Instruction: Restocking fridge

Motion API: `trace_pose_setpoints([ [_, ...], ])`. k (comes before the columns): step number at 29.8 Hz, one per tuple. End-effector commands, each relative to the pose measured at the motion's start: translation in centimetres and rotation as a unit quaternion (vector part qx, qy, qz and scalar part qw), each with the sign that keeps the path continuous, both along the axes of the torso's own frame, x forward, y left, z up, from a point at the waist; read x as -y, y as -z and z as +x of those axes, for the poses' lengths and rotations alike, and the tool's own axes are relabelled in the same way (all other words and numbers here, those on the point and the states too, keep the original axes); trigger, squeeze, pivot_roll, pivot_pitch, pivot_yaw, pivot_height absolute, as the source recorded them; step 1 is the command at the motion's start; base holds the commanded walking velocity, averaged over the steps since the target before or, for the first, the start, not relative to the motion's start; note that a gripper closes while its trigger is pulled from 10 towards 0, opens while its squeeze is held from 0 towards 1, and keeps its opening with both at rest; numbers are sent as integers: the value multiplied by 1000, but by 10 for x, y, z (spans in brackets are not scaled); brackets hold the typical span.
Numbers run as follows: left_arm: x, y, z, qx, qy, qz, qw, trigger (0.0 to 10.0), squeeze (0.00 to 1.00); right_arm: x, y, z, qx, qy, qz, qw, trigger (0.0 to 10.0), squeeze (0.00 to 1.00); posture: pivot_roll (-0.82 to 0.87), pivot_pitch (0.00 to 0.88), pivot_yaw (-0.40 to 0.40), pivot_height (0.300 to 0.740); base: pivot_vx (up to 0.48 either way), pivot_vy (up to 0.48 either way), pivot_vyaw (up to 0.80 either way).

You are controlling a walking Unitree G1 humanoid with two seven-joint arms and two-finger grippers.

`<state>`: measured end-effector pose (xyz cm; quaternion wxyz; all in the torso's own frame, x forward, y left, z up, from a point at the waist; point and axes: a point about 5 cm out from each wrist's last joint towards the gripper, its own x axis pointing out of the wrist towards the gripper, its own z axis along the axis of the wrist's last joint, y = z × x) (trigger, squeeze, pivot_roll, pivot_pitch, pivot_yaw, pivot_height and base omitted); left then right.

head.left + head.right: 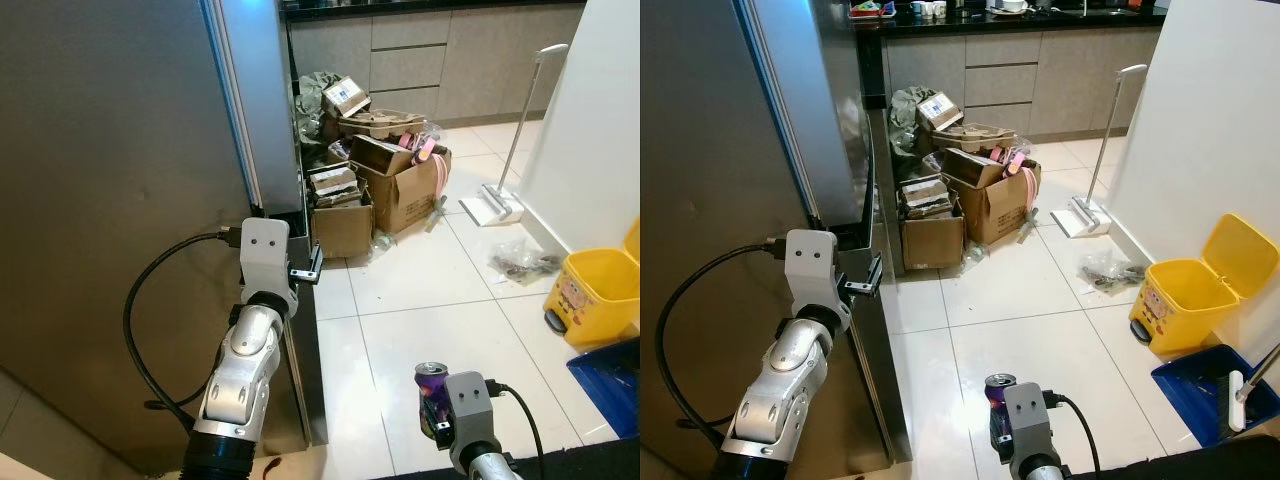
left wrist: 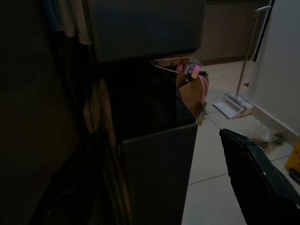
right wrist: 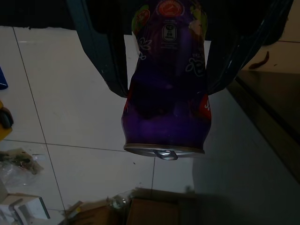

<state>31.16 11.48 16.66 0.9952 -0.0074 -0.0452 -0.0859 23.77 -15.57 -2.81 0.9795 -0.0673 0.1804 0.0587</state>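
- White tiled kitchen floor [image 1: 420, 300] runs back to grey base cabinets under a dark bench [image 1: 1040, 15], and a tall grey fridge [image 1: 110, 200] stands on the robot's left.
- Left hand [image 1: 305, 268] sits at the fridge's front edge, low on the door; whether its fingers are parted or closed I cannot tell. Its wrist view is dim, showing the dark fridge corner [image 2: 154, 140] and one black finger [image 2: 255, 173].
- Right hand [image 3: 164, 70] grips a purple drink can [image 3: 165, 93], a finger on each side. The head views show the can [image 1: 433, 385] upright, well above the floor, apart from the fridge.
- That wrist view shows the can's printed label and pull-tab top.
- Heaped brown cardboard boxes [image 1: 375, 170] lie on the floor beside the fridge, against the cabinets.
- White long-handled mop [image 1: 505, 170] leans at the white wall on the right.
- Yellow plastic bin [image 1: 1190, 290], lid raised, stands by that wall; the right eye view also shows a blue dustpan [image 1: 1205, 395] just beside it.
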Motion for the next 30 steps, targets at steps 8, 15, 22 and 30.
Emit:
trace_pose_setpoints([
  [8,57,-2,-19,-50,169,-112,978,10000,0,1,1,-2,-2,-2,-2,1000,10000,0,-89,63,2,740,0,0,0],
  [15,93,-7,-30,-56,251,-118,959,10000,0,-1,1,-1,-1,-4,-2,1000,10000,0,-89,58,3,740,0,0,0],
  [22,112,-24,-33,-45,322,-145,935,10000,0,-2,0,1,1,-3,-1,1000,10000,0,-95,52,8,740,0,0,0],
  [30,55,-10,-8,-17,150,-27,988,10000,0,0,0,0,1,-1,-1,1000,10000,0,-90,59,7,740,0,0,0],
])
